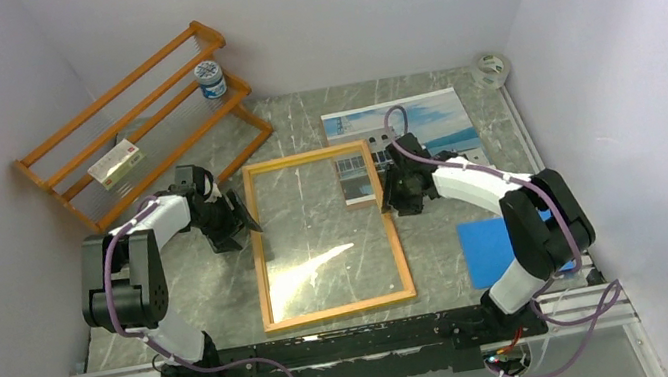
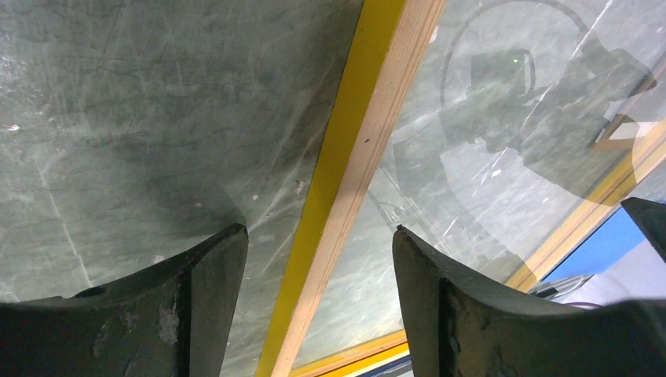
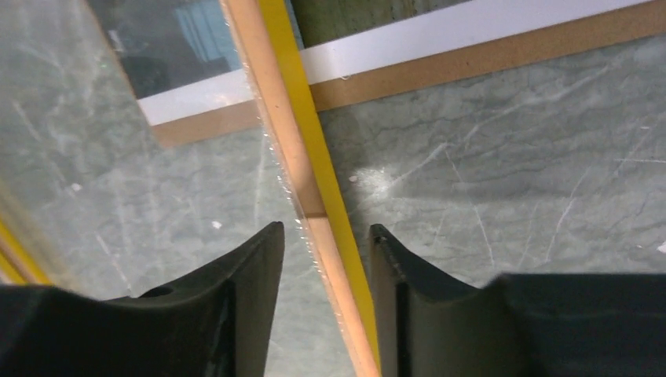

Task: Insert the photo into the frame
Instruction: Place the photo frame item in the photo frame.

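Marble surface (image 1: 225,292): frame (image 1: 340,310) flat, photo (image 1: 430,118) back right. Released: left pincer (image 2: 318,236), right pincer (image 3: 323,229), astride frame's side rails. Step, likely: seizing frame. Next: clench both, lift evenly.

1. Plain pale walls (image 1: 332,7) close in the back and both sides.
2. The surface (image 1: 298,113) is grey-green, marbled and scratched, with patches of bright glare.
3. An orange slatted rack (image 1: 140,73) stands at back left.

frame (image 1: 259,251): flat, wood side up | photo (image 1: 420,119): face-up, corner under frame
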Controlling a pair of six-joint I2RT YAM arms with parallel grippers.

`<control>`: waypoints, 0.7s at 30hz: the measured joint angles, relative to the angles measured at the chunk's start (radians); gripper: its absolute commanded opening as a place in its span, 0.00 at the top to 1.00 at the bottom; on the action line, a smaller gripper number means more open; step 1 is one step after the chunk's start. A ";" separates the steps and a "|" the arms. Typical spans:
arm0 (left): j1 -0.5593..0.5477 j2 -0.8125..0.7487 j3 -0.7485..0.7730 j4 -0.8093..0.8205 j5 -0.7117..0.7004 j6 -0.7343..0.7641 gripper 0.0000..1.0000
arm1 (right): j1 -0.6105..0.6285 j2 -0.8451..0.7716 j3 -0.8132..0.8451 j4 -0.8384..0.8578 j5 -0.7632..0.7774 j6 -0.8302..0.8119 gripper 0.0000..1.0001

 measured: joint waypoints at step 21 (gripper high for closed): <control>0.000 0.001 -0.001 0.005 0.015 -0.003 0.32 | 0.056 0.018 0.003 -0.055 0.087 -0.033 0.66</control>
